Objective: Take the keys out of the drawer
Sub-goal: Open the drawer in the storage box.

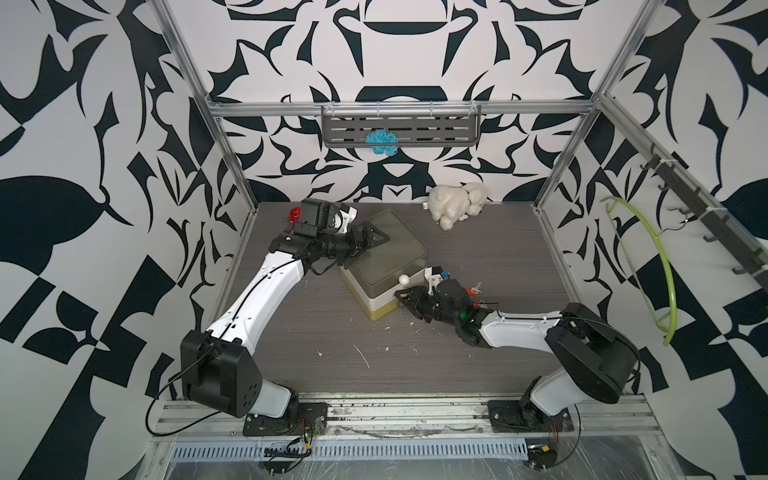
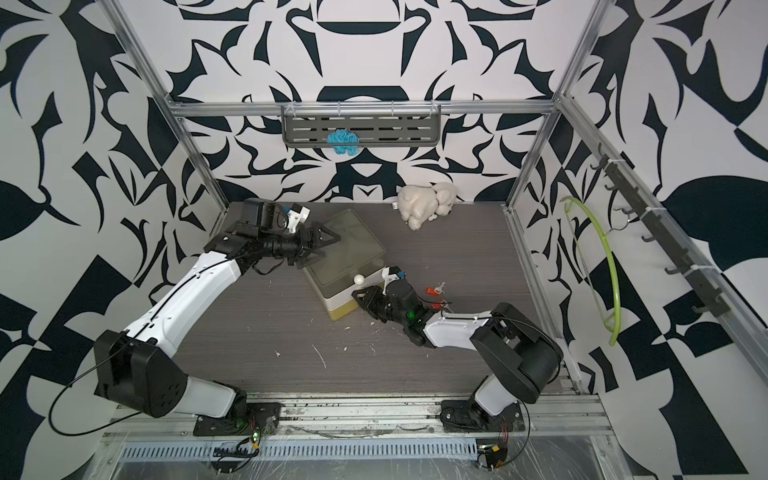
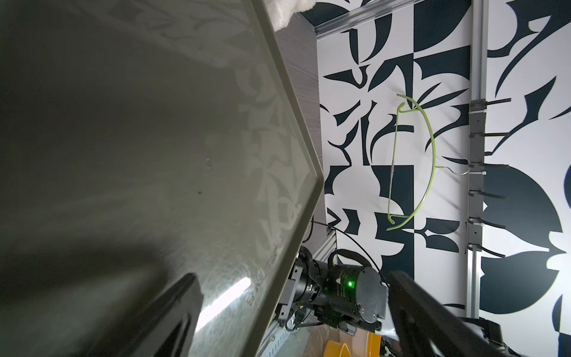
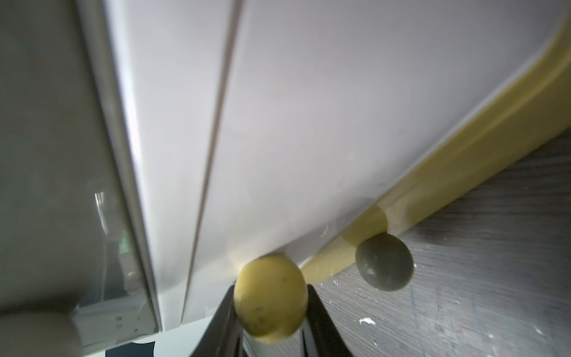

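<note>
A small drawer unit [image 1: 388, 249] [image 2: 349, 245] with a grey top, white fronts and a yellow bottom stands mid-table. My right gripper [image 4: 270, 289] [image 1: 409, 297] is at its front corner, fingers pressed on both sides of a round yellow knob [image 4: 270, 296]. A grey knob [image 4: 383, 265] sits beside it and a white knob [image 1: 403, 279] above. The drawer fronts [image 4: 309, 123] look closed. The keys are in plain view. My left gripper [image 1: 372, 243] [image 3: 293, 315] rests open on the unit's grey top [image 3: 154, 123], holding nothing.
A white plush toy [image 1: 457, 203] lies at the back wall. A red toy [image 1: 295, 214] sits behind my left wrist. Keys with red heads [image 1: 473, 289] lie beside my right wrist. A green hanger [image 1: 656, 266] hangs on the right wall.
</note>
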Controlling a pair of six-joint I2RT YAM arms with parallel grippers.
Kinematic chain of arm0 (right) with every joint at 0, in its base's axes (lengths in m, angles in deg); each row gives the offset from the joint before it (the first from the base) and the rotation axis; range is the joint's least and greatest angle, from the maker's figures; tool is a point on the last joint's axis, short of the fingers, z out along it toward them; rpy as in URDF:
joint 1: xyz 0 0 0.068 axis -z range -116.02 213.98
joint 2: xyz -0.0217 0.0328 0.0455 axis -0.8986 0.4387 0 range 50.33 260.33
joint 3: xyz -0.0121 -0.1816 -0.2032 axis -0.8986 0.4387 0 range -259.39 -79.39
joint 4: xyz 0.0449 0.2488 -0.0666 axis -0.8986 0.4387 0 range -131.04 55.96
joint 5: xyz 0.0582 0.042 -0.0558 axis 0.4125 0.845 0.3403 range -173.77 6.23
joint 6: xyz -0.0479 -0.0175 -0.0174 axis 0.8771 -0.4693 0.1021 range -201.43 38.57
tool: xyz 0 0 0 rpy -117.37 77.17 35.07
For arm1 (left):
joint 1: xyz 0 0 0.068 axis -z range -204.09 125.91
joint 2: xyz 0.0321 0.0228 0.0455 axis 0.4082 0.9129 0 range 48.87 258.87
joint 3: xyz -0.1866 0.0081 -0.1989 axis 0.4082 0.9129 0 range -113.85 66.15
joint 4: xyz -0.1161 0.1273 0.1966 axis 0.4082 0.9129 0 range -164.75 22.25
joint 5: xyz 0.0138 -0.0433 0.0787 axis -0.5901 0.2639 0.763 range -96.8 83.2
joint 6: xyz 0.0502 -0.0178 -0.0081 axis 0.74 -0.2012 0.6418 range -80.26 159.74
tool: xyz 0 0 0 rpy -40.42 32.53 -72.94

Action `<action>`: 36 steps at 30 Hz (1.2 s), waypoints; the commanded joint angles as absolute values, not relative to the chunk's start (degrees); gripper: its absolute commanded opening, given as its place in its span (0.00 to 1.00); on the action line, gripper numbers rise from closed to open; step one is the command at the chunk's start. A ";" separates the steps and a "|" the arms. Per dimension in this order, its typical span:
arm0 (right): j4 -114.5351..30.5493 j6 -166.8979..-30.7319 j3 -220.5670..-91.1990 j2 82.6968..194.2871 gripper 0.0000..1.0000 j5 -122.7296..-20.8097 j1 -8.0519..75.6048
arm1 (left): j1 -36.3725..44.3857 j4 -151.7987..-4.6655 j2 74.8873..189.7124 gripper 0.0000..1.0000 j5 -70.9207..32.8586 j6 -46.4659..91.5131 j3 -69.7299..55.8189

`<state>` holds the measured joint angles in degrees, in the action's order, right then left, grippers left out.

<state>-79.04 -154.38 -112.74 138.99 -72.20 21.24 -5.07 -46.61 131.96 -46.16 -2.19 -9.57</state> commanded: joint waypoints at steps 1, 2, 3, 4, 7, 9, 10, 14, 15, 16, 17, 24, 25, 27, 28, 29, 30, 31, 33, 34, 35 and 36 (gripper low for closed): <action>-80.51 -153.41 -111.90 136.32 0.09 -78.75 22.66 | -5.02 -46.54 132.82 0.99 -47.26 -1.04 -9.85; -79.96 -153.08 -111.38 135.44 0.09 -78.78 22.66 | -5.02 -46.60 132.86 0.99 -47.33 -1.04 -9.70; -79.43 -153.02 -110.85 134.67 0.09 -78.85 22.76 | -5.02 -46.61 132.86 0.99 -47.29 -1.04 -9.68; -78.88 -152.99 -110.11 133.64 0.09 -78.95 22.85 | -5.02 -46.63 132.72 0.99 -47.32 -1.04 -9.53; -75.96 -152.76 -107.99 130.01 0.09 -79.50 22.98 | -5.02 -46.71 132.81 0.99 -47.32 -1.12 -9.63; -73.93 -152.59 -106.24 127.25 0.08 -80.05 23.02 | -5.02 -46.80 132.89 0.99 -47.31 -1.21 -9.62; -72.89 -152.72 -105.11 125.58 0.08 -80.40 23.02 | -5.02 -46.73 132.89 0.99 -47.32 -1.21 -9.70; -68.22 -153.42 -100.34 117.88 0.08 -81.74 23.03 | -5.02 -46.79 133.12 0.99 -47.22 -1.22 -9.67; -66.80 -153.51 -99.33 115.79 0.08 -81.98 23.02 | -5.02 -46.80 133.10 0.99 -47.23 -1.21 -9.68; -64.69 -153.68 -98.04 113.15 0.08 -82.37 23.02 | -5.02 -46.76 133.16 0.99 -47.17 -1.26 -9.62; -62.17 -153.87 -96.86 109.90 0.08 -82.89 23.02 | -5.02 -46.79 133.22 0.99 -47.14 -1.22 -9.61; -41.41 -155.94 -90.83 85.27 0.08 -86.26 23.02 | -4.93 -46.97 133.53 0.99 -47.01 -1.39 -9.50; -38.42 -156.37 -90.06 81.69 0.08 -86.65 23.02 | -4.82 -46.99 133.56 0.99 -47.03 -1.48 -9.44; -33.50 -157.09 -89.19 75.83 0.09 -87.10 23.02 | -4.77 -47.05 133.52 0.99 -46.99 -1.40 -9.36; -31.45 -157.19 -89.05 73.42 0.12 -87.19 23.02 | -4.76 -46.98 133.49 0.99 -46.93 -1.39 -9.35; -29.60 -157.12 -89.18 71.78 0.18 -87.03 23.02 | -4.76 -46.97 133.42 0.99 -46.89 -1.39 -9.31; -28.35 -156.62 -89.76 71.06 0.23 -87.00 23.02 | -4.76 -46.92 133.44 0.99 -46.97 -1.32 -9.26; -27.43 -155.76 -90.71 71.09 0.30 -86.50 23.02 | -4.76 -46.91 133.43 0.99 -46.97 -1.47 -9.26; -28.13 -153.69 -92.64 73.57 0.38 -84.87 23.02 | -4.76 -46.93 133.50 0.99 -46.97 -1.64 -9.36; -30.24 -152.73 -93.52 76.29 0.41 -83.23 23.02 | -4.76 -47.01 133.51 0.99 -46.97 -1.72 -9.36; -32.60 -151.72 -94.51 79.71 0.44 -81.37 23.02 | -4.71 -47.03 133.60 0.99 -46.97 -1.74 -9.46; -34.43 -150.76 -95.56 82.82 0.46 -80.24 23.02 | -4.67 -47.05 133.60 0.99 -46.97 -1.74 -9.44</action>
